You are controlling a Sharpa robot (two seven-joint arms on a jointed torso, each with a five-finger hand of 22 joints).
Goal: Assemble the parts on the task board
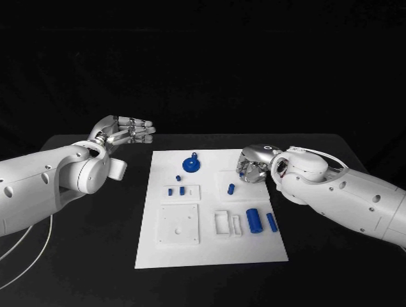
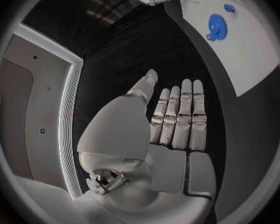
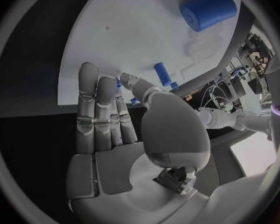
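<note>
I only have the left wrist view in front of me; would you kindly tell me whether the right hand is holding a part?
Observer: Yes, the right hand holds a small blue part; its wrist view shows it between thumb and fingertips.
Operator: Thank you. Where is it relative to the task board?
Observer: In the head view it is at the far right edge of the task board, just beyond a small blue pin.
Operator: And what lies at the board's near right?
Observer: A large blue cylinder lies there, with a thinner blue rod beside it.
</note>
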